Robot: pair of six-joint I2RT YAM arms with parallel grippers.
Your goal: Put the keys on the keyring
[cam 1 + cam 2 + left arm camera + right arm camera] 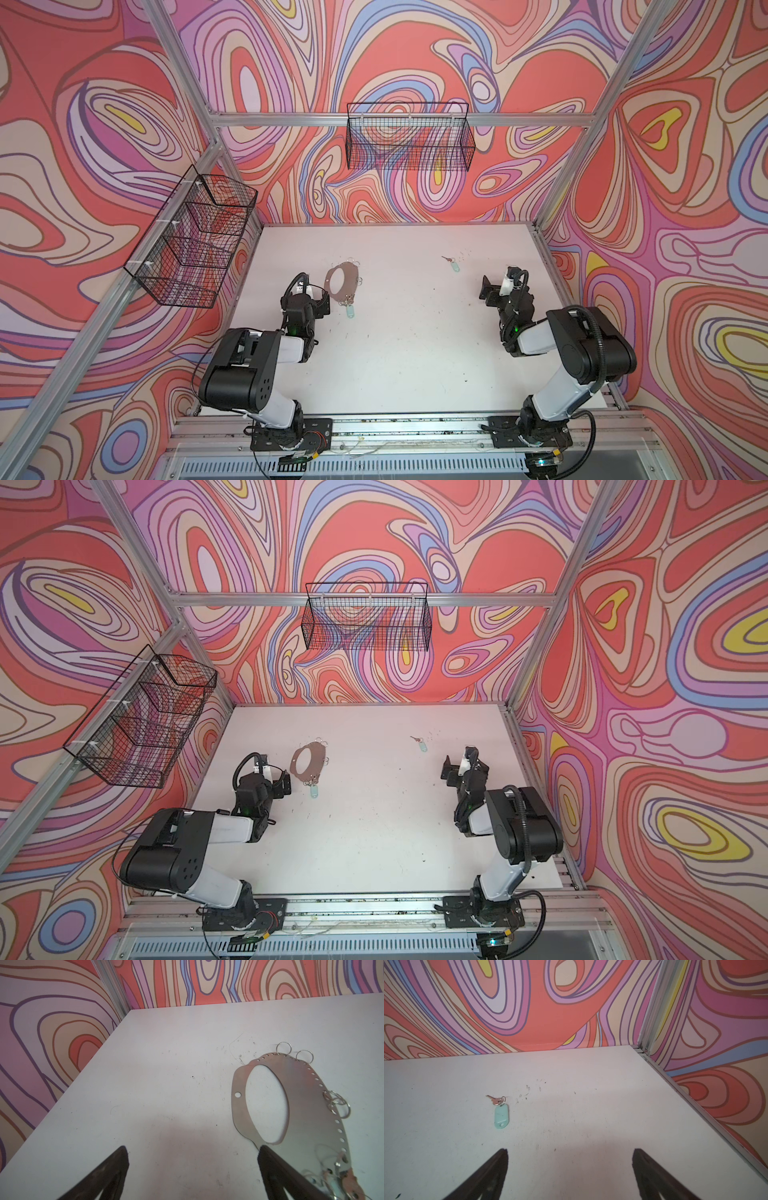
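The loose key, joined by a small ring to a mint tag, lay flat on the desk toward its far edge, right of centre; it was well apart from the keyring, which lay flat left of centre, nearer the left edge. A second tagged key lay at the keyring's near end among its wire loops; it appeared already hooked on, though the join was too small to confirm. The right jaws stood spread and empty, near the loose key; the left jaws stood spread and empty just beside the keyring's near rim, one tip overlapping it in the left wrist view; contact could not be told. The step in hand was judged to be fetching the loose key. Recommended: lower the right jaws over the tag, not the thin key; pinch across its narrow width; lift without dragging; steady the keyring's rim with the left jaws; offer the small ring to a free loop at the far end.
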